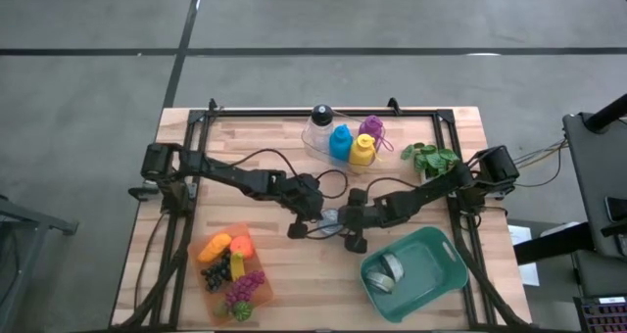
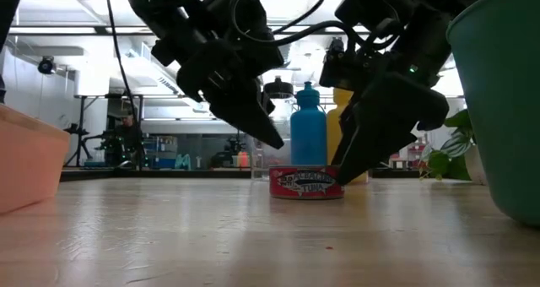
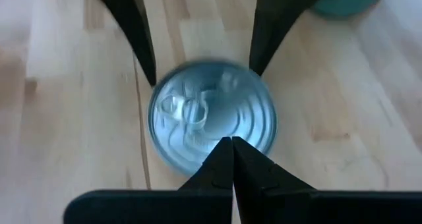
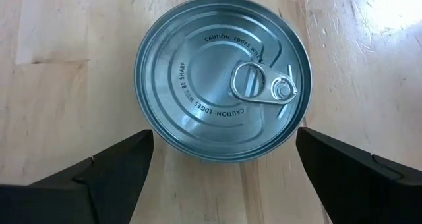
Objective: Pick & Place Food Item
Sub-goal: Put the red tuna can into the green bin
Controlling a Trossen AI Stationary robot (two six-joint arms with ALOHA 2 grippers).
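Note:
A flat round tin can (image 4: 223, 76) with a pull-ring lid and a red label (image 2: 306, 183) stands upright on the wooden table (image 1: 294, 284) near its middle. My right gripper (image 4: 224, 138) is open and slants down at the can from the table's right. Its two fingertips stand wide on either side of the can's near edge, and a gap shows at each. My left gripper (image 3: 232, 145) is shut. It slants down from the table's left, its tip (image 2: 274, 139) above the can's left edge and apart from it.
A teal bin (image 1: 446, 264) with two silvery round things inside sits at the near right. An orange tray (image 1: 257, 266) of toy fruit lies at the near left. Bottles (image 1: 341, 142) and a green plant (image 1: 431, 159) stand along the far edge.

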